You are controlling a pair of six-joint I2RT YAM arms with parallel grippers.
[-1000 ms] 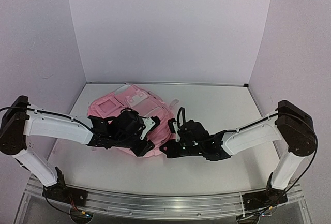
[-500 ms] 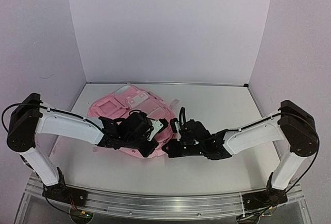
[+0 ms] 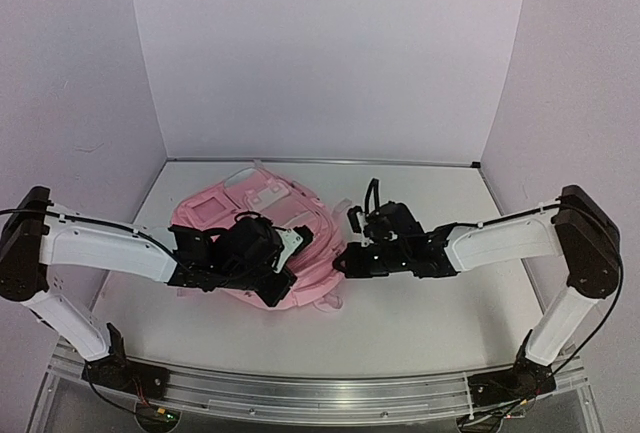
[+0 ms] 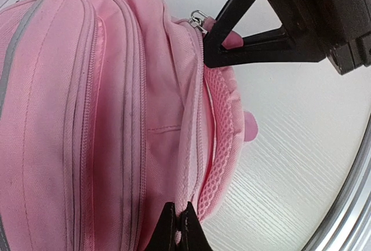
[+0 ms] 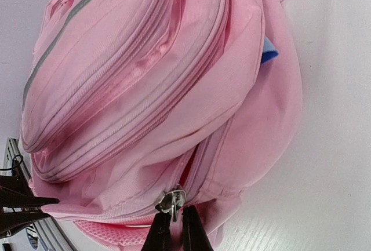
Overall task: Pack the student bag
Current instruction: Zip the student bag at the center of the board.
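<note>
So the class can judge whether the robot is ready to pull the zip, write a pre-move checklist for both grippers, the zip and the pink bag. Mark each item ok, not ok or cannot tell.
1. Left gripper is shut on the student bag, at its edge beside the zip: ok.
2. Right gripper is shut on the zipper pull: ok.
3. Zip track ahead of the pull is free of snagged fabric: cannot tell.
4. Blue item is fully inside the bag: not ok, a corner pokes out.
5. Bag is resting on the table: ok.
</note>
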